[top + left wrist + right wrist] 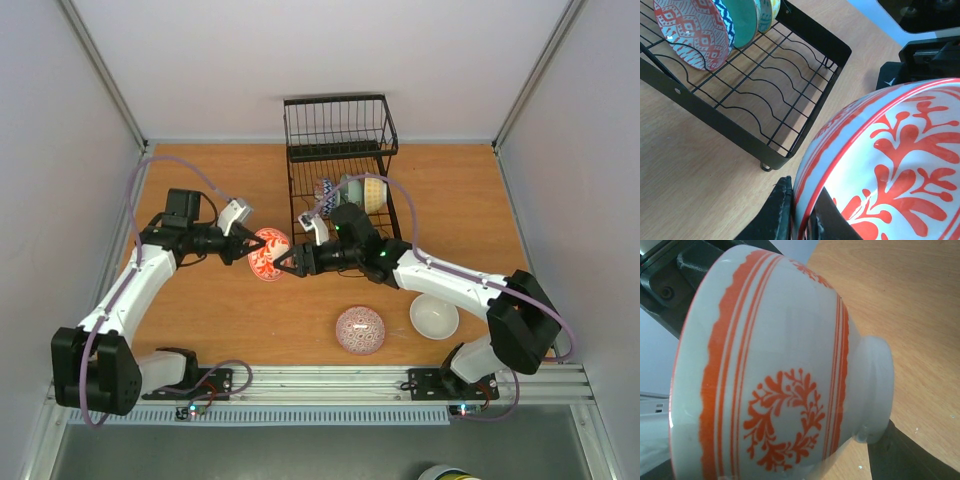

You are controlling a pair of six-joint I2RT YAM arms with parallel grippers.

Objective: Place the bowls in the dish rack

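A white bowl with red bands and leaf motifs (pixel 266 252) (pixel 890 165) (pixel 780 370) hangs on its side above the table, left of the dish rack (pixel 300 200) (pixel 715 120). My left gripper (pixel 250 250) (pixel 802 192) is shut on its rim, one finger inside and one outside. From the right, my right gripper (pixel 282 262) straddles the same bowl. One of its fingers (pixel 900 455) lies against the bowl's foot; the other is hidden behind the bowl. Several bowls (pixel 360 192) stand on edge in the rack, among them a red-patterned one (pixel 692 30) and a teal one (pixel 742 20).
A red-patterned bowl (pixel 360 330) stands upright on the wooden table near the front. A plain white bowl (pixel 434 316) sits right of it, under the right arm. The rack's near rows of tines (pixel 775 95) hold nothing. Walls enclose the table's sides and back.
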